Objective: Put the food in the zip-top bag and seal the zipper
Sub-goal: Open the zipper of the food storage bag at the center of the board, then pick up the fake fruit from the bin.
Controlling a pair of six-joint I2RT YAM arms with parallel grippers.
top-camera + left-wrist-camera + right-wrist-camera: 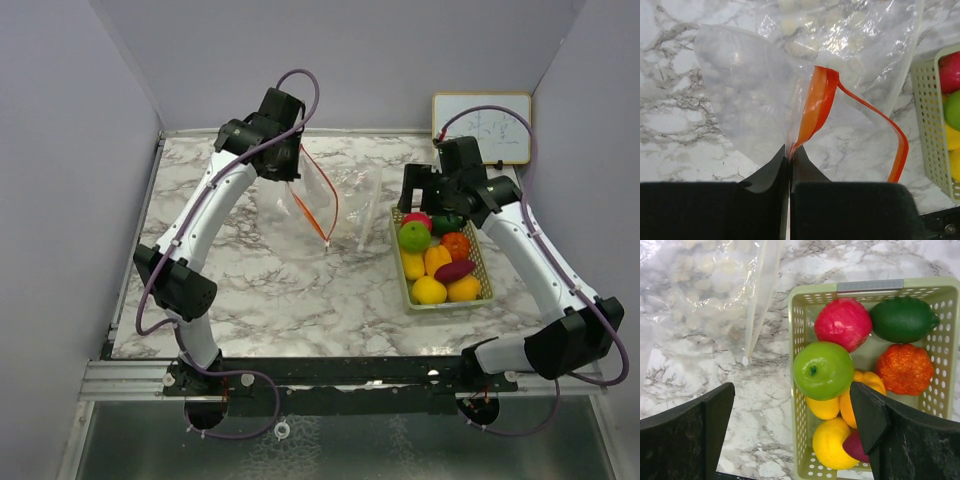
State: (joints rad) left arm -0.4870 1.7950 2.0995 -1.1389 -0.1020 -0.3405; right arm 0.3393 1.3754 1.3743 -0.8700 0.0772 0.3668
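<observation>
From where I stand, the loading has not begun: all the food (437, 262) lies heaped in the pale green basket (865, 286) toward the right edge of the desk (250, 300), and I see nothing coloured inside the zip-top bag (750, 100). The left gripper (790, 155) is clenched on the orange zipper strip (815, 107), holding one lip of the bag up off the marble near the middle of the far edge, so the mouth sags open toward the basket. The right gripper (790, 407) hangs over the basket's far end with its fingers spread wide and nothing between them, roughly above the green apple (822, 370). The step in hand looks like the first pick. It calls for a straight drop onto the apple, which sits on top, then a carry leftward into the mouth, and the glossy skin may slip.
</observation>
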